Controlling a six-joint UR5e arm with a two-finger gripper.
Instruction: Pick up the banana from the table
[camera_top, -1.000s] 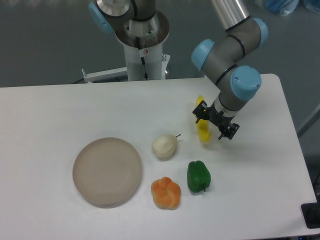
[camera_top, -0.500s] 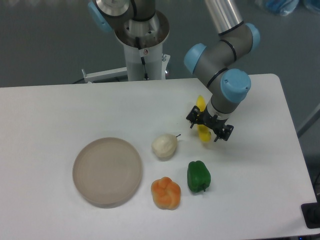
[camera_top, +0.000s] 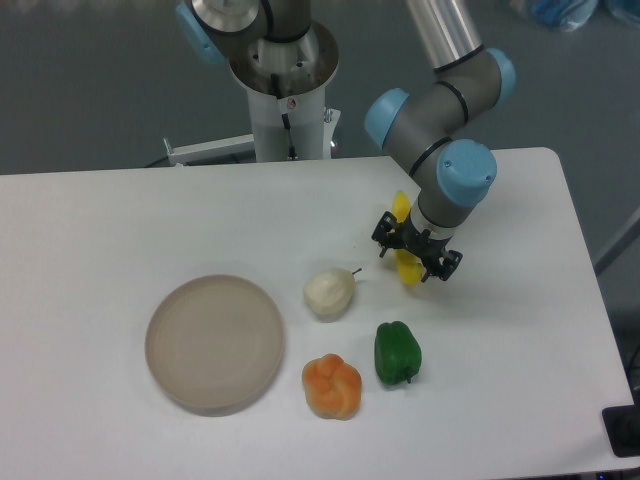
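Observation:
The yellow banana lies on the white table, right of centre, partly covered by the gripper. Only its far tip and a part between the fingers show. My gripper points down over it, open, with one black finger on each side of the banana. Whether the fingers touch the fruit cannot be told.
A white garlic-like bulb sits just left of the gripper. A green pepper and an orange-yellow pepper lie nearer the front. A round beige plate is at the left. The robot base stands behind the table.
The gripper has shifted left, from beside the banana to straddling it. The banana and the other objects have not moved.

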